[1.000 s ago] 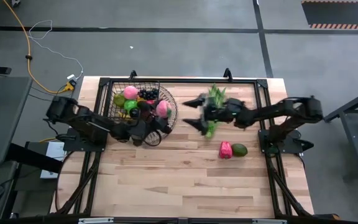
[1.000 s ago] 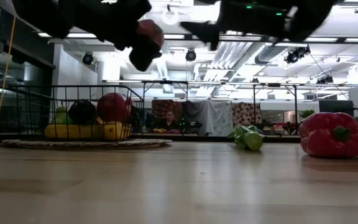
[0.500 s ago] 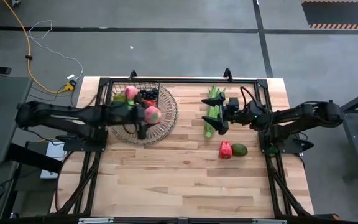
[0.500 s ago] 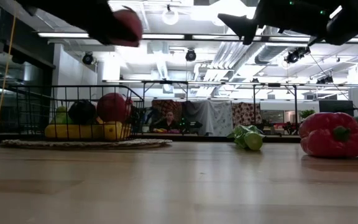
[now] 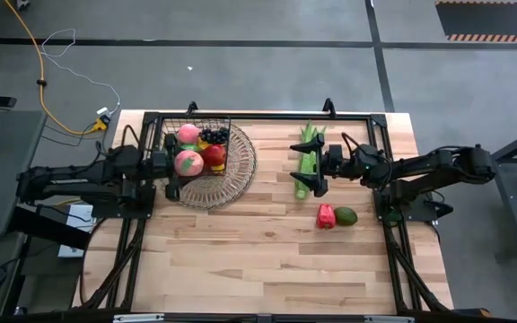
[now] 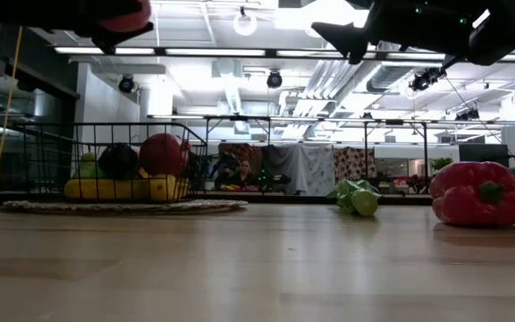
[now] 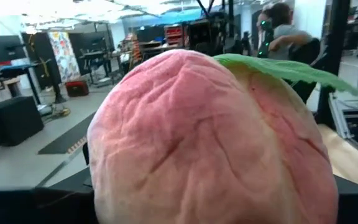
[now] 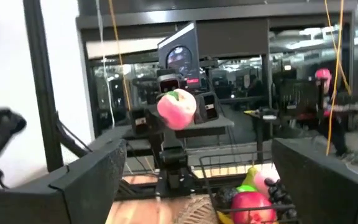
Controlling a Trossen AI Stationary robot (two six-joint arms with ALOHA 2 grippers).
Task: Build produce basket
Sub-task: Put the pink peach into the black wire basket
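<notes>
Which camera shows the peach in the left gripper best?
The left wrist view: the peach and its leaf fill it. High view shows it small over the basket; right wrist view shows it distant; low view only its underside.

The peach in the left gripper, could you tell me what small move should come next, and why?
Probably lower it and let go: the left gripper holds the peach raised above the basket, which already holds fruit. The right gripper waits open by the green stalk.

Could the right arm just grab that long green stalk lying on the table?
Probably yes. The right gripper is open and hangs above the long green stalk, which lies alone on bare table, with nothing visibly on top of it.
</notes>
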